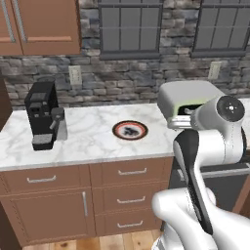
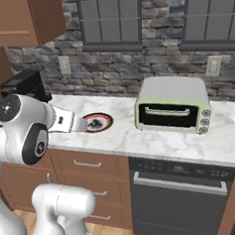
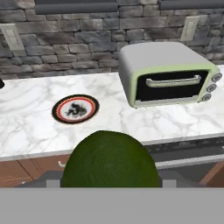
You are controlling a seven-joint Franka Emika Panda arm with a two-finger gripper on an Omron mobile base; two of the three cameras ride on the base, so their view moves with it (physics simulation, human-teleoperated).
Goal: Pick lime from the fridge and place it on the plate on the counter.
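Closest to my hand camera, the lime (image 3: 110,159) bulks large at 6 o'clock, dark green and round, sitting right where the gripper's (image 3: 109,181) finger tips rise; the tips themselves show on either side of it, so I read the gripper as clamped on the lime. Past the fruit, the front edge of the counter (image 3: 30,131) runs across, white grey-veined marble over brown drawers. On that marble, at roughly 11 o'clock from the lime, lies the plate (image 3: 75,109), flat, reddish-brown rim, white centre, dark motif, with nothing on it. At 1 o'clock stands a pale green toaster oven (image 3: 166,74), dark glass door shut, knobs down its right side, well apart from the plate. From the left base view, a black coffee machine (image 1: 43,114) sits at the plate's 9 o'clock, near the counter's left end. Farthest back, a grey stone wall (image 3: 78,52) with a white outlet (image 3: 9,37) at 10 o'clock.
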